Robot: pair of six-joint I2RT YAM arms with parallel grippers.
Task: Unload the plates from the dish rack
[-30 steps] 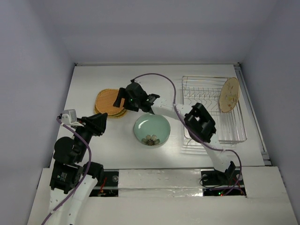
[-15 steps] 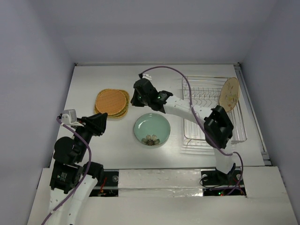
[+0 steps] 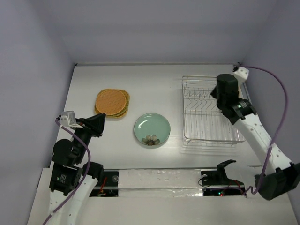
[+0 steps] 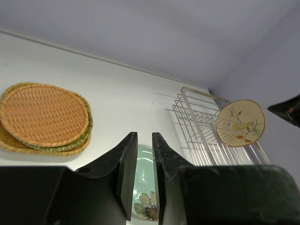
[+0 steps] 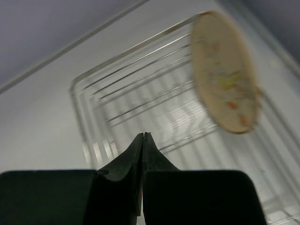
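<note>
Both empty: right gripper (image 5: 143, 136) pressed together over dish rack (image 3: 208, 115); left gripper (image 4: 144, 137) slightly parted.

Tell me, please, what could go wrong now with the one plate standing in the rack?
First, the right gripper is shut and empty near the beige plate; if it advances without opening, it may knock the upright plate over in the dish rack. Second, the plate stands on its edge at the rack's right end, so a grip on its thin rim could slip.
</note>
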